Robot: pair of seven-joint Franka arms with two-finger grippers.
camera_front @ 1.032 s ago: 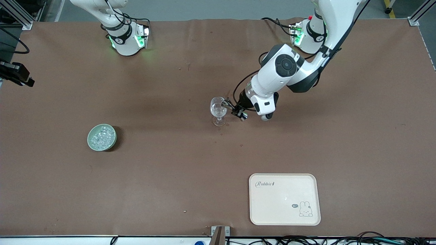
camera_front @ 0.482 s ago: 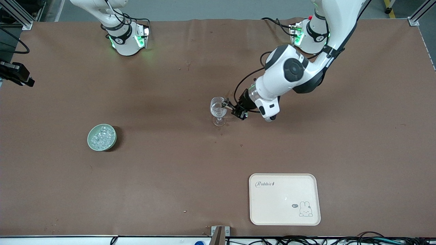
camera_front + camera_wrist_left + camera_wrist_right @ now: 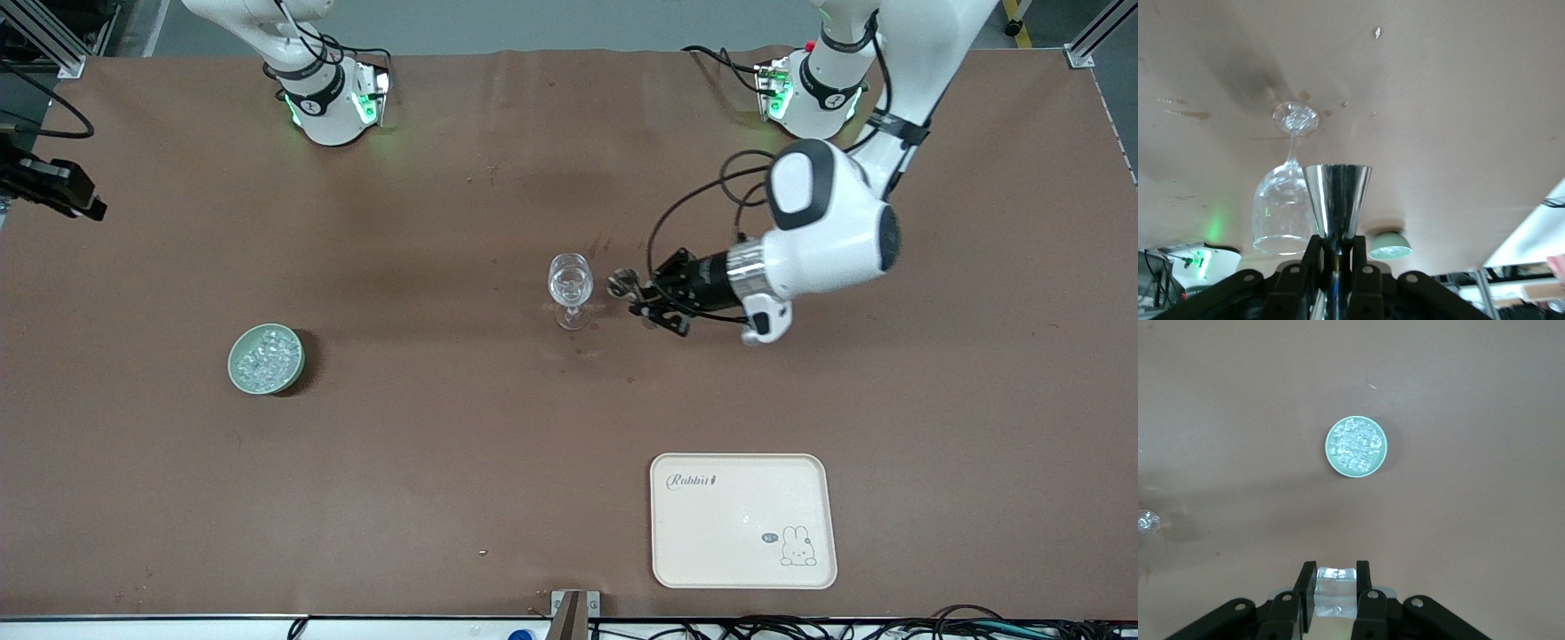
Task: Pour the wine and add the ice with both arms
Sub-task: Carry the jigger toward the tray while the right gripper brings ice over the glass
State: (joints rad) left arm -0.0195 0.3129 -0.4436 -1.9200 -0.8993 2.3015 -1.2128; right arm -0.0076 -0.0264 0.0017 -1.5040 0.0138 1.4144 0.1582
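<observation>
Toward the right arm's end of the table, up in the air over the brown table (image 3: 427, 444): right gripper (image 3: 1336, 577). Pinches one clear ice cube (image 3: 1336, 590) between its two black fingers, jaws drawn in tight against the cube's sides.

On the table below, well toward that same end: a small green bowl (image 3: 233, 366). Holds the ice (image 3: 267, 356), a heap of little glassy cubes, heaped to about the rim.

Near the middle of the table: a wineglass (image 3: 570, 289), upright on its foot. Stands well apart from the bowl. Looks clear; hard to tell what, if anything, lies in it.

Just beside the wineglass, toward the left arm's end: left gripper (image 3: 647, 298), well up over the table and reaching in sideways from the bent white left arm (image 3: 827, 227). Clamps a shiny metal cup (image 3: 624, 284) by its narrow waist, jaws closed snugly on it. Points the cup's mouth toward the wineglass, close by but not touching it.

Nearer the front camera, toward the left arm's end: a cream tray (image 3: 743, 569) with a rabbit drawing, flat on the table.
</observation>
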